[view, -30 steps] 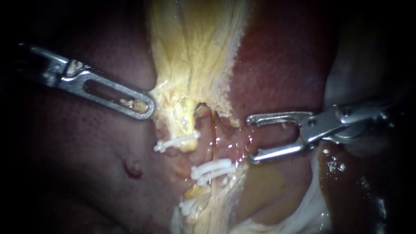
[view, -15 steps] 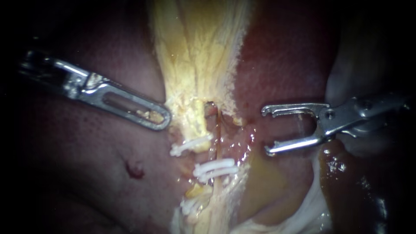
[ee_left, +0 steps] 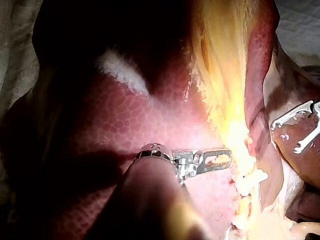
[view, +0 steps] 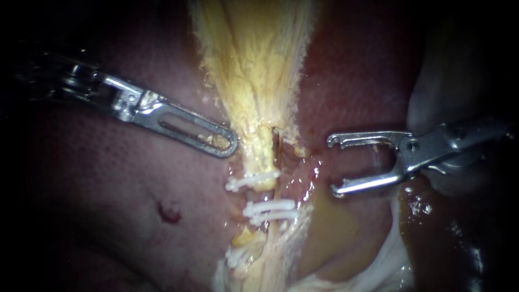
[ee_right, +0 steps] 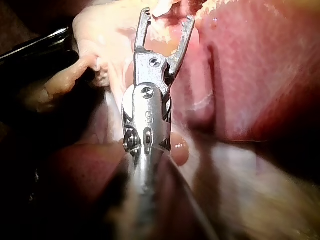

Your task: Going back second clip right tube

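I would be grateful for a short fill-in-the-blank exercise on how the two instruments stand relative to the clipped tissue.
1. The forked silver right instrument stands ___, gripping nothing.
2. The slotted silver left instrument has its tip at the edge of the fibrous ___ strand of tissue.
3. The right instrument touches ___ of the white plastic clips.
4. The mottled dark red surface beneath both instruments is the ___.

Missing words: open; yellow; none; liver.
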`<state>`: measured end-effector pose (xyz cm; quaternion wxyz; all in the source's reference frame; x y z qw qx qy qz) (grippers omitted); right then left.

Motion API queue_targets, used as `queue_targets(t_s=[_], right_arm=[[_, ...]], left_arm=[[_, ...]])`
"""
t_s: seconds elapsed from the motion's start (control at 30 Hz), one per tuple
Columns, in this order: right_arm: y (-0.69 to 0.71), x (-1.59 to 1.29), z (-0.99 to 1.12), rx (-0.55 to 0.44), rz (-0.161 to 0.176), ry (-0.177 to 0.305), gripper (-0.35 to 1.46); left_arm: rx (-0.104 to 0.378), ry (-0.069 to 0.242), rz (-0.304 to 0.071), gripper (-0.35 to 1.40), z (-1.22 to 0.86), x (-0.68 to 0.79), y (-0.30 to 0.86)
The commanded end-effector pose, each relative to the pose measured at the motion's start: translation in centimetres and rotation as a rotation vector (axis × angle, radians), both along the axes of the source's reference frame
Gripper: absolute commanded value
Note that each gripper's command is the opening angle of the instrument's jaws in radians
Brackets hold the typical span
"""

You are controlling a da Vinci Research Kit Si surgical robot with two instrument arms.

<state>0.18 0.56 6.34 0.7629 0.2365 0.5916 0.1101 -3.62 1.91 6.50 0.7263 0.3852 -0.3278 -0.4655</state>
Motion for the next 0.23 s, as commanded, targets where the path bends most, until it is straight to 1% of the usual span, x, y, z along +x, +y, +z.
queue_targets(t_s=[0.03, 0.23], right_arm=[[0.00, 0.00, 0.00, 0.000, 0.000, 0.000, 0.50], [0.00, 0.00, 0.00, 0.001, -0.002, 0.001, 0.50]], left_arm=[[-0.001, 0.000, 0.000, -0.35, 0.00, 0.00, 0.00], [-0.001, 0.000, 0.000, -0.35, 0.00, 0.00, 0.00]])
